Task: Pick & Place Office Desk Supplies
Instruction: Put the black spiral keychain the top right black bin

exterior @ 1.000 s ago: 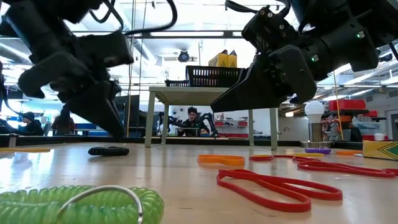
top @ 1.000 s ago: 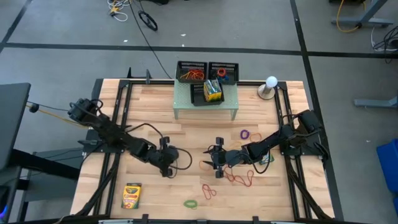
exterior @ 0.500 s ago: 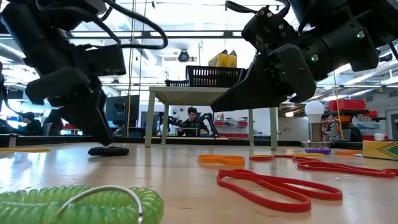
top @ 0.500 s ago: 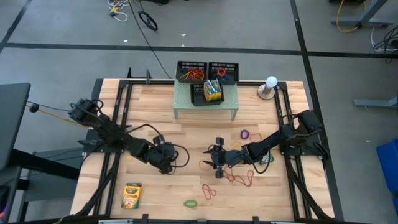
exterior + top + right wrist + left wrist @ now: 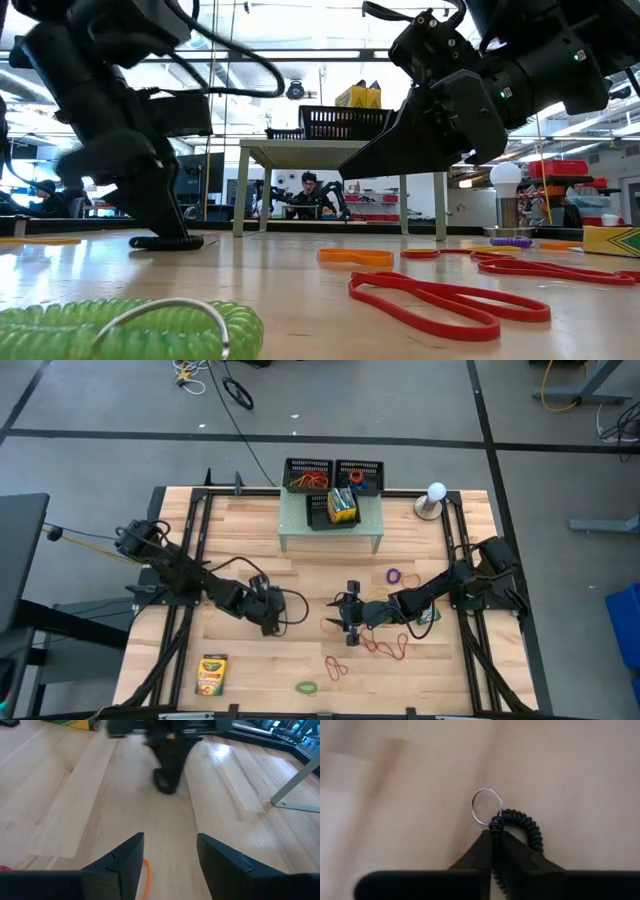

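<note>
Pale wood planks make up the table (image 5: 250, 530), with grey floor beyond it and a lit workshop behind, where a person (image 5: 311, 192) sits at a desk. Down on the boards left of centre, the left gripper (image 5: 268, 622) has its two dark fingers pinched together on a black coiled cord loop (image 5: 522, 827) — the coil's ridged, springy turns curl out just past the fingertips, and a thin bright metal ring (image 5: 486, 806) hangs off its end, flat against the wood. Well apart to the right, the right gripper (image 5: 349, 622) hovers above the table with its fingers spread wide and nothing between them; a flat orange band (image 5: 355, 257) lies just beside it, and long red bands (image 5: 385, 647) sprawl in thin loops close by. Nearer the front edge lie a green coiled loop (image 5: 306, 687) (thick and ribbed, with its own metal ring) and one yellow-and-green crayon box (image 5: 211, 674). At the far side a pale green riser (image 5: 330, 532) carries black mesh trays (image 5: 308, 473) holding more bands and crayon boxes.
</note>
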Action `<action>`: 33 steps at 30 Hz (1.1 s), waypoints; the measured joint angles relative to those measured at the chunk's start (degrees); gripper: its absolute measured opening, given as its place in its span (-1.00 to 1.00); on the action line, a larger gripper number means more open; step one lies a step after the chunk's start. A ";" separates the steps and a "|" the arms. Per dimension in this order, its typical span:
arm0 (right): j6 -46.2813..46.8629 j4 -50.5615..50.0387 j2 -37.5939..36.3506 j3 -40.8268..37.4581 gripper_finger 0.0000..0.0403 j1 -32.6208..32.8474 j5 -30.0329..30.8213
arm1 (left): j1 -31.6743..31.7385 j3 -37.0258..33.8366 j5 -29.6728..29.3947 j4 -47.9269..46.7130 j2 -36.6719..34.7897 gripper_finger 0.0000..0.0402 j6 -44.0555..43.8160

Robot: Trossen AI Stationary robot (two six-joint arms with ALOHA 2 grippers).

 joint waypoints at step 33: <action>12.82 18.47 6.90 -0.66 0.15 -2.64 11.20 | 4.50 -12.23 -10.30 101.21 21.95 -0.94 28.59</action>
